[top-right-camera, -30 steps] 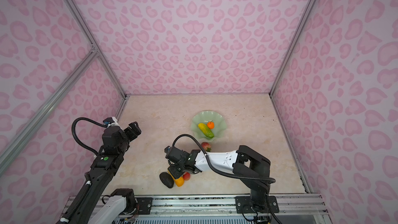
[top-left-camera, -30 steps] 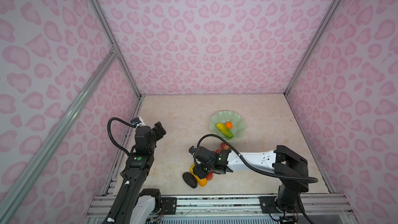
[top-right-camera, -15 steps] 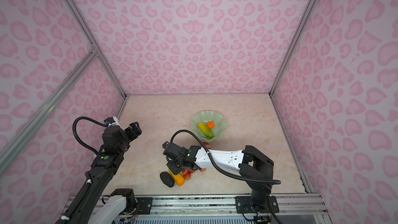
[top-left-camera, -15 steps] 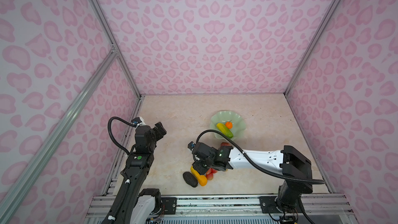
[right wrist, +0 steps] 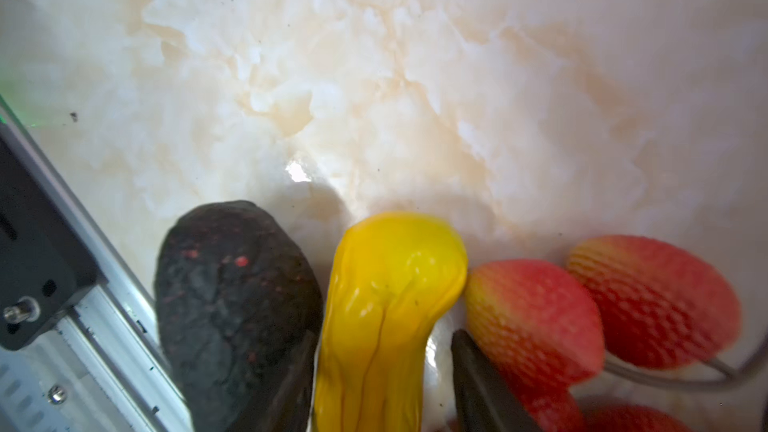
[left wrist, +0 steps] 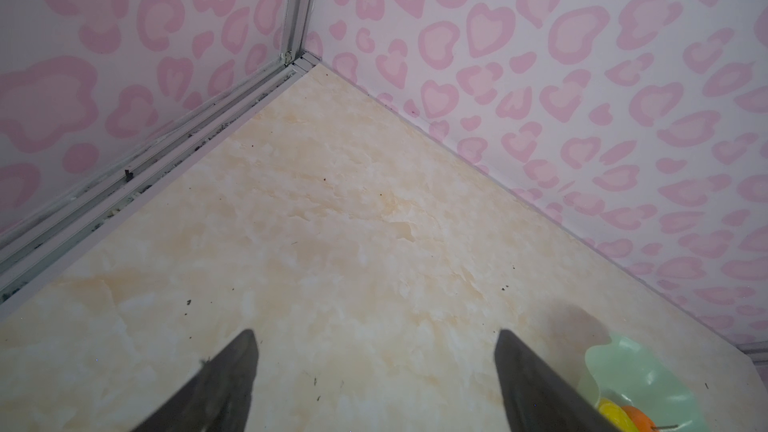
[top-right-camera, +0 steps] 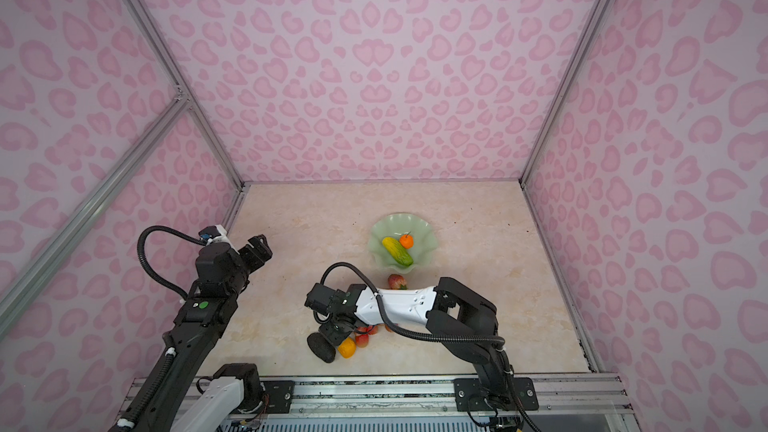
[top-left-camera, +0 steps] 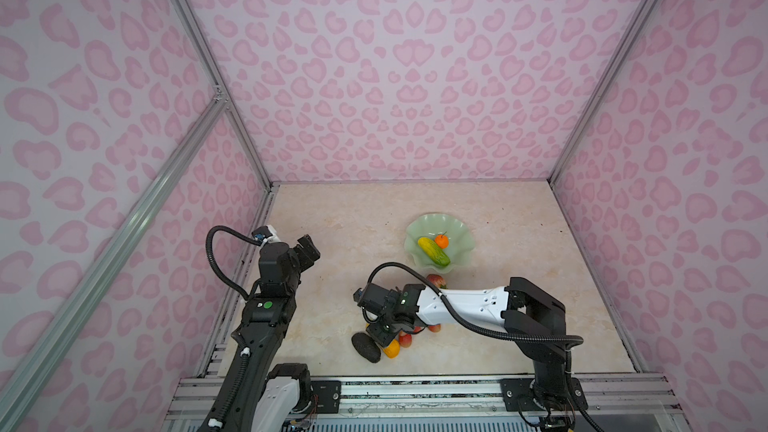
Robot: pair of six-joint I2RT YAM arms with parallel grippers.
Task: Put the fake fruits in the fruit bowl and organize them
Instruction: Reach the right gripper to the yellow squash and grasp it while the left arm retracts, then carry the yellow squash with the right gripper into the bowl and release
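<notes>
- Right tool (right wrist: 382, 336): jaws part open, astride the yellow-orange oblong (right wrist: 390, 284). A sliver of counter shows beside one finger, so the grip is judged not yet made.
- Long axis: the oblong lies along the fingers, its bulbous end projecting past the tips.
- Neighbours: the dark avocado (right wrist: 237, 284) presses against the outside of one finger, and the red berry cluster (right wrist: 536, 313) crowds the other. Either may be dragged on lift.
- In a top view the fruit bowl (top-left-camera: 424, 222) lies at 1 o'clock from the pile, holding the green-yellow oblong (top-left-camera: 433, 250) and the small orange (top-left-camera: 441, 241).
- A red fruit (top-left-camera: 435, 280) sits just beside the bowl rim at 6 o'clock, on the transfer line.
- Left tool (left wrist: 374, 367): wide open, empty, well apart at 10 o'clock. The right arm is nearer.
</notes>
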